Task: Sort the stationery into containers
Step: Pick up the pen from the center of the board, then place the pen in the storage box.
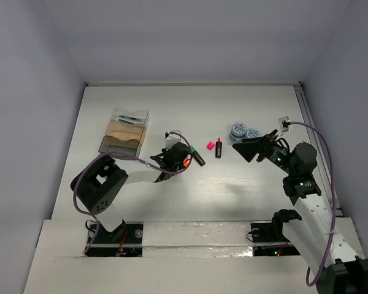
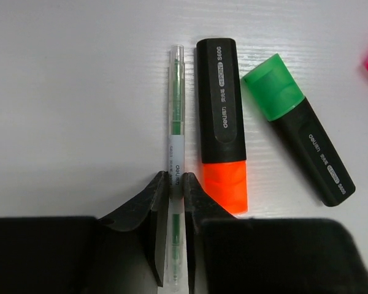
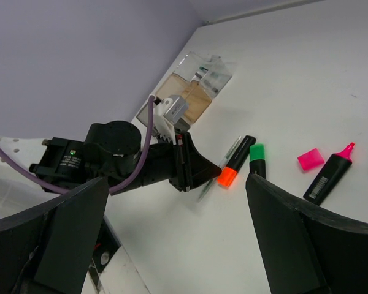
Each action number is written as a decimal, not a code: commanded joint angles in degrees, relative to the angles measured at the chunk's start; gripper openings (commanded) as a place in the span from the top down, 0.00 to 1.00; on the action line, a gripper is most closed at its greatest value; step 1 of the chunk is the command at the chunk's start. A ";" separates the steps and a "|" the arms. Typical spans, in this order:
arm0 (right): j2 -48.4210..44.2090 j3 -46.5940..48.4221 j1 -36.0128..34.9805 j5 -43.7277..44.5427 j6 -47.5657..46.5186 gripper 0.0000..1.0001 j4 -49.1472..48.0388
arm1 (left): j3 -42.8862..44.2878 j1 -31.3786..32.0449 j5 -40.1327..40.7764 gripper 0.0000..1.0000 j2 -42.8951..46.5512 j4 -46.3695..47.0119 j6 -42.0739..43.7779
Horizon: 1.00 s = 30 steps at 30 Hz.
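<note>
My left gripper (image 2: 176,184) is shut on a thin clear pen with green ink (image 2: 176,104) that lies flat on the white table. Right beside the pen lies an orange-ended black marker (image 2: 221,122), then a green-ended marker (image 2: 297,128). In the top view the left gripper (image 1: 178,156) is right of the clear boxes (image 1: 124,131). A tiny pink piece (image 1: 210,146) and a pink-ended marker (image 1: 218,148) lie mid-table. Two blue-white discs (image 1: 237,129) sit near my right gripper (image 1: 251,150), which is open, empty and raised.
The far clear box holds a thin dark item (image 1: 130,116). A small white connector (image 1: 284,122) on a purple cable sits by the right table rail (image 1: 306,116). Walls enclose the table on three sides.
</note>
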State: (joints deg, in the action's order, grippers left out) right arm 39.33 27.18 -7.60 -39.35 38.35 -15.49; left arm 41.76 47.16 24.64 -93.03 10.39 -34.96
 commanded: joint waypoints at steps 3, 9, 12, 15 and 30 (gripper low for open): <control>-1.36 1.30 -0.40 0.50 -1.17 0.00 -0.51 | 2.01 0.13 3.39 1.00 -1.80 -3.10 1.04; -0.58 1.21 -0.40 0.24 -0.73 0.00 -0.95 | 2.80 -1.97 6.38 1.00 4.34 -2.84 0.95; -0.31 1.21 -0.40 0.24 -0.64 0.00 -1.21 | 3.59 -5.13 3.93 1.00 9.26 1.37 0.16; 0.04 1.03 -0.40 0.15 -0.64 0.00 -1.39 | 4.21 -11.72 -2.12 1.00 12.17 7.35 -1.68; 1.27 1.03 -0.40 -1.16 -0.21 0.00 -2.00 | 7.89 -37.57 0.47 1.00 2.09 24.68 -22.52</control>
State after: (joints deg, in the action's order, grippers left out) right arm 40.69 27.18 -7.60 -39.51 38.22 -15.44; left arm 47.31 9.89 21.37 -87.81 30.24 -51.86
